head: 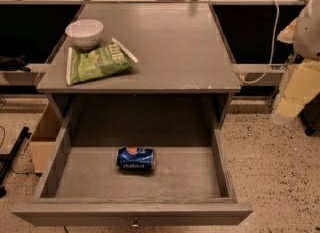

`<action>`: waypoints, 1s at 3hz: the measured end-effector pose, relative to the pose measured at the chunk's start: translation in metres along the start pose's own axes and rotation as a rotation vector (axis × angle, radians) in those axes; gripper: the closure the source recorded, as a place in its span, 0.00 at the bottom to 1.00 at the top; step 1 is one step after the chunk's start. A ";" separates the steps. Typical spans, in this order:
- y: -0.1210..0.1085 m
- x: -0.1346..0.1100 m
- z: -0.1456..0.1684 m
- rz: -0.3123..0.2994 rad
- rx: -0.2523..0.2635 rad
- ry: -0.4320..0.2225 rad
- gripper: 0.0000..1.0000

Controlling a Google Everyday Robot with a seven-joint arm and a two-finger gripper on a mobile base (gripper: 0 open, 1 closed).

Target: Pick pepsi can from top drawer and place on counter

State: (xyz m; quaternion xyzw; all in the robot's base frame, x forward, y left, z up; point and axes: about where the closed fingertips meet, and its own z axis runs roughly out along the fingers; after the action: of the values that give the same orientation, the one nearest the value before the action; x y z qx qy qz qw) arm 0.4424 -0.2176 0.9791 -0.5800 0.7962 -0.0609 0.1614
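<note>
The pepsi can [136, 159] lies on its side on the floor of the open top drawer [60, 159], a little left of the drawer's middle. The drawer is pulled fully out toward the camera, and its knob [135, 224] shows at the bottom edge. The counter [170, 47] is the flat grey top of the cabinet above it. A rounded whitish part, perhaps my arm [307, 27], shows at the right edge. My gripper is in view.
A white bowl [84, 32] and a green chip bag [97, 63] sit on the counter's left side. A white cable [272, 37] hangs at the right. A cardboard box [44, 137] stands on the floor to the left, and my gripper's yellowish fingers show at the right.
</note>
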 end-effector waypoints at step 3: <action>0.032 -0.004 0.052 0.007 -0.165 -0.167 0.00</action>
State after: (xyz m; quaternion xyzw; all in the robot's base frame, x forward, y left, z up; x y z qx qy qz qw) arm 0.4317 -0.1991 0.9218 -0.5914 0.7843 0.0538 0.1793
